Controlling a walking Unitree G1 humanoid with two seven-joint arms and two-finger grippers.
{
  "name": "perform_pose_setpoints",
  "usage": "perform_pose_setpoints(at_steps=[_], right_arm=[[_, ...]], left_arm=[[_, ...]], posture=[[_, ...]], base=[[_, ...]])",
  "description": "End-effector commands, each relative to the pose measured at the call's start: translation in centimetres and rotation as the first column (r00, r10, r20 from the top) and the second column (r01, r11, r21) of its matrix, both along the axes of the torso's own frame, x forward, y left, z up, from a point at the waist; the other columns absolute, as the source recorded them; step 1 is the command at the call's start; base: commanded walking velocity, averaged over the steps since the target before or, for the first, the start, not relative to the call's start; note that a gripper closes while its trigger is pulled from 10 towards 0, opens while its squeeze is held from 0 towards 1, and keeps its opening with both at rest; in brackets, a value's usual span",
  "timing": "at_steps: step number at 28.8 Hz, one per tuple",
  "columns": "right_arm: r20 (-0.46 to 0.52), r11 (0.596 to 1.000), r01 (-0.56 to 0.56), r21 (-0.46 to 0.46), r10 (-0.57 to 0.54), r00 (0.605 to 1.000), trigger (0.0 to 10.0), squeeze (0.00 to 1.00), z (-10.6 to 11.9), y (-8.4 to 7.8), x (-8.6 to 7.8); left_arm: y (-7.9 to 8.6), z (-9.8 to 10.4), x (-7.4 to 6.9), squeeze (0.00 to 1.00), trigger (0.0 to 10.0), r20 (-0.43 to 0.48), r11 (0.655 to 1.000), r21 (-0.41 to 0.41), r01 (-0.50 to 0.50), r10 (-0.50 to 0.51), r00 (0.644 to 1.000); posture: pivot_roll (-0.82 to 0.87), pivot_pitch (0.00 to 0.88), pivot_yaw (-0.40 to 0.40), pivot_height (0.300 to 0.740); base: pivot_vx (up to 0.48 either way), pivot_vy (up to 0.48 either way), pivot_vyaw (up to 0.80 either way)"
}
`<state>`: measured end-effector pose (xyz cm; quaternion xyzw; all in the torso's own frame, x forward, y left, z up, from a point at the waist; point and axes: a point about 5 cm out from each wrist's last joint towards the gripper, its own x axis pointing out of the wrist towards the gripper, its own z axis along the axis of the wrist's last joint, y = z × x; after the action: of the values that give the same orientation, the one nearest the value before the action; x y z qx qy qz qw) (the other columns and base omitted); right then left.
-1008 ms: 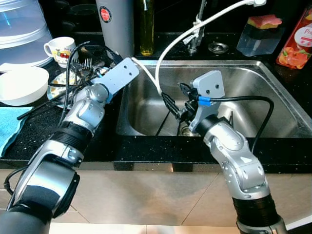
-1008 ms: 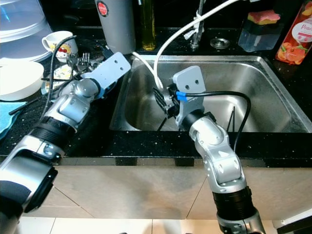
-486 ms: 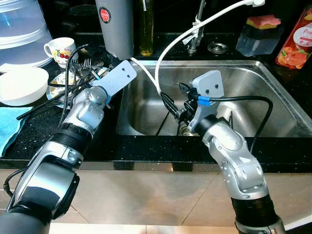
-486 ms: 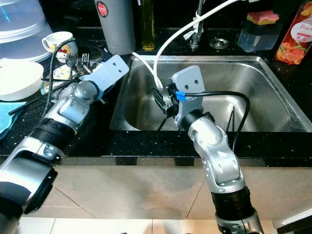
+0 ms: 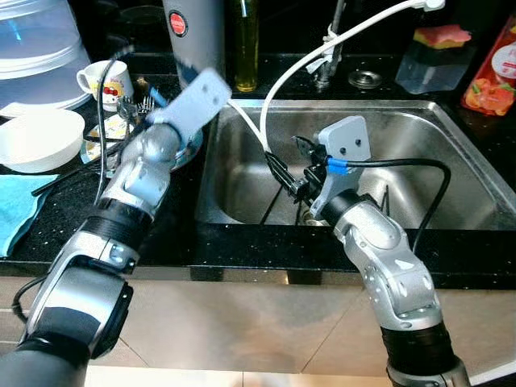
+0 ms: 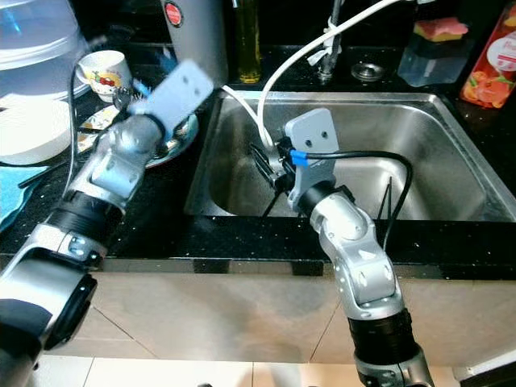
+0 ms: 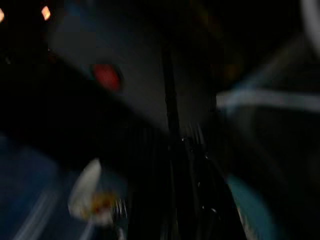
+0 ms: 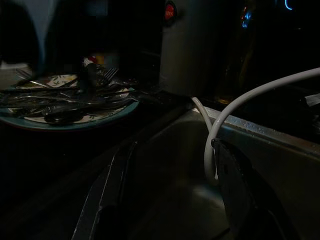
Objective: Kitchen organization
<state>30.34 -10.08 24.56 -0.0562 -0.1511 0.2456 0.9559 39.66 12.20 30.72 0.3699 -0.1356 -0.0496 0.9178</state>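
Plate of forks and spoons on black counter, left of steel sink; utensil long axes roughly parallel to counter edge. Left gripper over plate, motion-blurred; finger state undeterminable. Right gripper above sink, fingers spread, empty, beside white hose. Red label on grey canister, unreadable.

Sink set into the desk, occupying centre and right. Plate loaded with cutlery lies on the desk just left of the sink; cup behind it, bowl further left. Canister and bottle stand at the far edge, behind the sink's left corner. Hose hangs into the sink.
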Motion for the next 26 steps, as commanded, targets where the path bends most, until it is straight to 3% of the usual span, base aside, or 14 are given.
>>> perform_pose_setpoints(at_steps=[1,4,5,6,10,14,15,16,24,25,26], right_arm=[[0.011,1.0,0.002,0.014,-0.002,1.0,10.0,0.0,0.3,0.0,0.0],[0.012,1.0,0.001,0.014,-0.001,1.0,10.0,0.0,0.3,0.0,0.0],[0.013,1.0,0.0,0.016,0.0,1.0,10.0,0.0,0.4,0.0,-0.1],[0.013,1.0,0.0,0.016,0.0,1.0,10.0,0.0,0.4,0.0,-0.1],[0.019,1.0,0.004,0.02,-0.005,1.0,10.0,0.0,0.5,-0.1,-0.1],[0.024,1.0,0.01,0.026,-0.011,1.0,10.0,0.0,0.6,-0.2,-0.2],[0.026,1.0,0.013,0.029,-0.014,1.0,10.0,0.0,0.7,-0.3,-0.2],[0.028,0.999,0.014,0.033,-0.015,0.999,10.0,0.0,0.7,-0.3,-0.2],[0.034,0.998,0.01,0.058,-0.012,0.999,10.0,0.0,0.9,-0.3,-0.1],[0.039,0.993,-0.003,0.115,-0.001,0.999,10.0,0.0,1.4,-0.3,-0.2],[0.042,0.986,-0.02,0.166,0.013,0.999,10.0,0.0,1.7,-0.3,-0.2]], left_arm=[[-0.9,0.4,-0.3,0.0,10.0,-0.009,0.991,-0.105,0.081,-0.082,0.997],[-1.6,-0.4,-0.3,0.0,10.0,-0.083,0.969,-0.206,0.138,-0.157,0.984],[-2.5,-1.5,-0.4,0.0,10.0,-0.179,0.924,-0.334,0.184,-0.254,0.951],[-2.5,-1.5,-0.4,0.0,10.0,-0.179,0.924,-0.334,0.184,-0.254,0.951],[-3.5,-3.2,-0.6,0.0,10.0,-0.277,0.874,-0.436,0.216,-0.358,0.892],[-3.5,-4.0,-0.5,0.0,10.0,-0.325,0.855,-0.479,0.197,-0.381,0.866],[-3.5,-4.2,-0.5,0.3,10.0,-0.332,0.848,-0.493,0.195,-0.391,0.858],[-3.4,-4.2,-0.4,1.0,10.0,-0.336,0.846,-0.498,0.189,-0.389,0.858],[-3.2,-3.5,-0.5,1.0,10.0,-0.313,0.804,-0.559,0.2,-0.429,0.848],[-3.4,-2.5,-0.8,0.0,10.0,-0.261,0.75,-0.615,0.243,-0.484,0.835],[-3.5,-1.8,-1.0,0.0,10.0,-0.226,0.714,-0.647,0.27,-0.517,0.826]], posture=[[0.08,0.071,0.058,0.74],[0.08,0.071,0.058,0.74],[0.08,0.071,0.058,0.74],[0.08,0.071,0.058,0.74],[0.07,0.076,0.061,0.74],[0.07,0.076,0.061,0.74],[0.07,0.076,0.061,0.74],[0.07,0.075,0.063,0.74],[0.07,0.074,0.061,0.74],[0.07,0.074,0.059,0.74],[0.07,0.074,0.058,0.74]], base=[[0.0,0.0,0.0],[0.0,0.0,0.0],[0.0,0.0,0.0],[0.0,0.0,0.0],[0.0,0.0,0.0],[0.0,0.0,0.0],[0.0,0.0,0.0],[0.0,0.0,0.0],[0.0,0.0,0.0],[0.0,0.0,0.0],[0.0,0.0,0.0]])
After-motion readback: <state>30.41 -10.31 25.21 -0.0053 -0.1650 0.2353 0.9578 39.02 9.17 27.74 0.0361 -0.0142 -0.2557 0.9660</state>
